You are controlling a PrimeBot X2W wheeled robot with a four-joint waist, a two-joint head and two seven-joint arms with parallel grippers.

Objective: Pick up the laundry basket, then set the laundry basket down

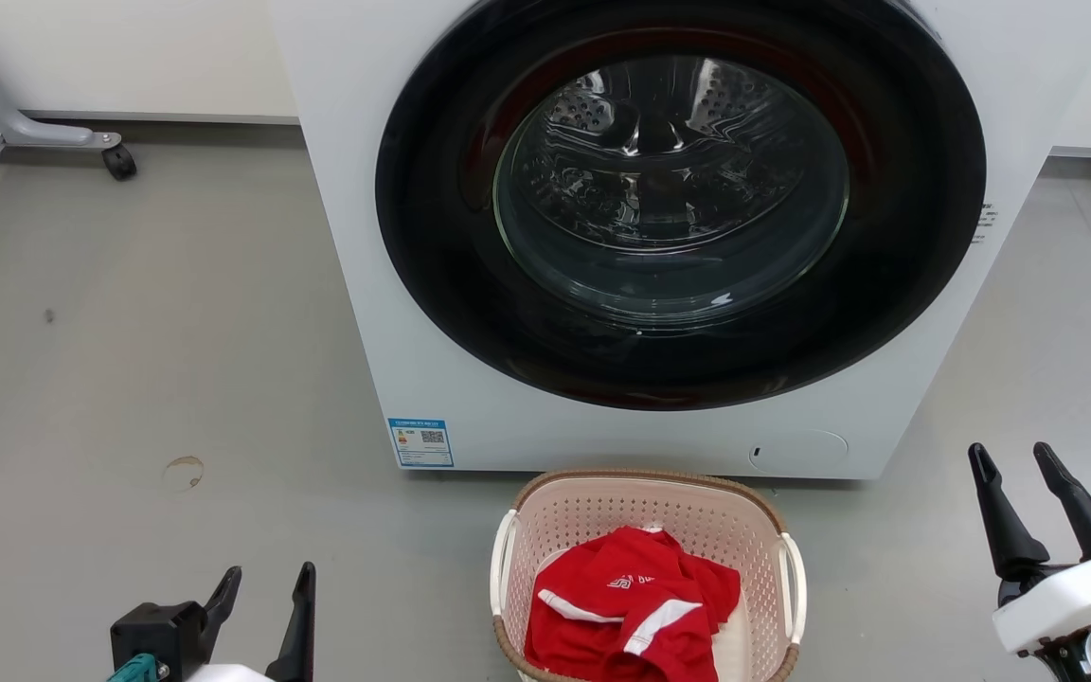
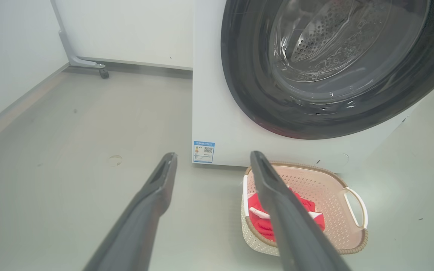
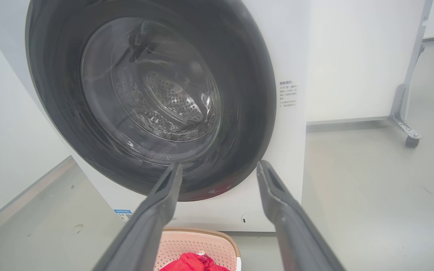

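The laundry basket is set just before the washing machine, with a red garment inside; its near rim is cut off. The left gripper and right gripper are spread wide, nothing grasped.

The left end effector hangs spread wide above the floor. The laundry basket, holding a red shirt, sits just in front of the washing machine.

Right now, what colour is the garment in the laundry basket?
The garment is red with white stripes, seen best in the head view.
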